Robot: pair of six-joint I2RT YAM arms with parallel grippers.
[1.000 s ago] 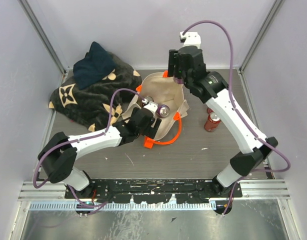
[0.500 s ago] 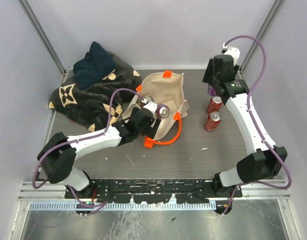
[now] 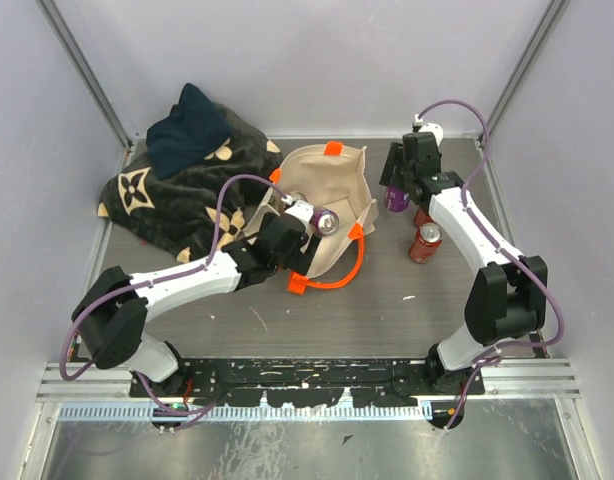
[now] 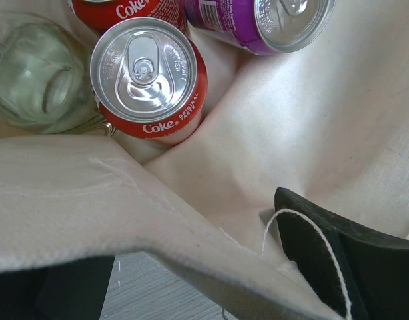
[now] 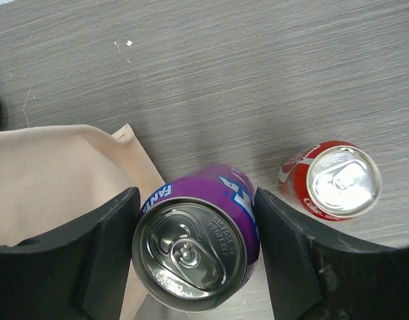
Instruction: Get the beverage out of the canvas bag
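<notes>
The cream canvas bag (image 3: pixel 332 180) with orange handles stands open at mid table. My left gripper (image 3: pixel 299 232) is open and straddles the bag's near wall (image 4: pixel 91 200): one finger (image 4: pixel 344 267) is inside, the other (image 4: pixel 71 287) outside. In the bag lie two Coke cans (image 4: pixel 148 80), a purple can (image 4: pixel 264 23) and a clear glass jar (image 4: pixel 34 73). My right gripper (image 3: pixel 395 195) is shut on a purple Fanta can (image 5: pixel 194 257), held upright just right of the bag; I cannot tell whether it touches the table.
A red Coke can (image 3: pixel 424 240) stands on the table right of the Fanta can and also shows in the right wrist view (image 5: pixel 334 180). A second red can (image 3: pixel 423 215) is partly behind my right arm. A dark patterned blanket (image 3: pixel 177 195) lies back left.
My right arm swung from over the bag's far rim out to the back right with the purple can, then came down beside the bag's right side. The left arm barely moved.
</notes>
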